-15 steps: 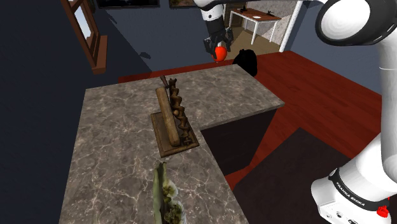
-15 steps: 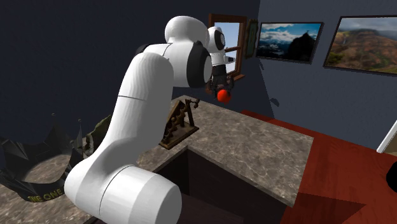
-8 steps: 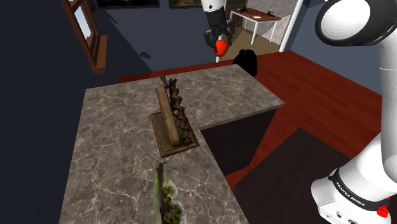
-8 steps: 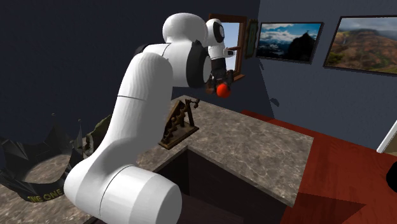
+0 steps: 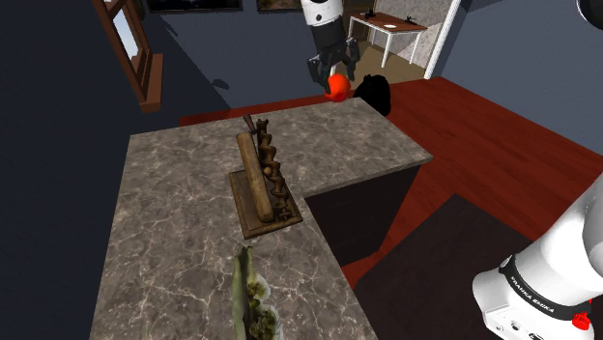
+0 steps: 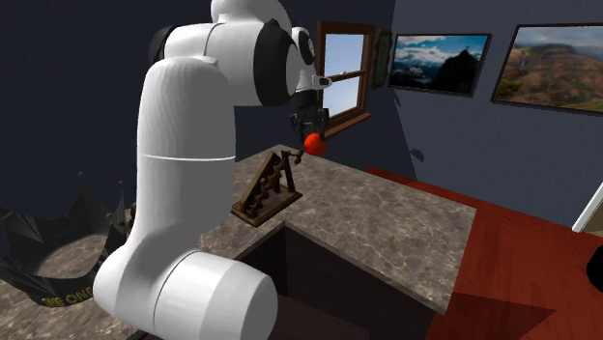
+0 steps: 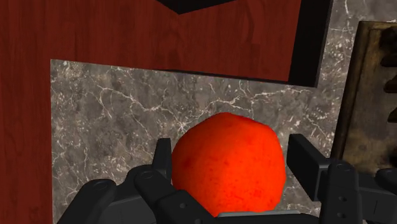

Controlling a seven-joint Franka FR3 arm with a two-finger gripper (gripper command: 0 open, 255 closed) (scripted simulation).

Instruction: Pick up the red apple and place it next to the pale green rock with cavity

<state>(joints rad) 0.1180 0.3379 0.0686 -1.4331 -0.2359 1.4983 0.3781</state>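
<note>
My gripper (image 5: 334, 81) is shut on the red apple (image 5: 337, 89) and holds it in the air over the far end of the marble counter (image 5: 174, 212). In the second exterior view the apple (image 6: 314, 144) hangs from the gripper (image 6: 312, 135) just above the top of a brown wooden rack. The wrist view has the apple (image 7: 228, 163) clasped between both black fingers (image 7: 164, 153) of the gripper (image 7: 231, 153), with counter below. The pale green rock (image 5: 253, 299) lies at the counter's near end, far from the apple.
A brown wooden rack (image 5: 263, 184) on a flat base stands mid-counter between apple and rock, also seen beside the gripper as the rack (image 7: 372, 95). The counter is L-shaped with a dark cut-out (image 5: 367, 212) on the shoulder view's right. Red wooden floor (image 5: 483, 126) lies beyond.
The arm swung and its elbow rose. The gripper, still holding the apple, shifted to the second exterior view's left, nearer the wooden rack, and dipped slightly in the shoulder view.
</note>
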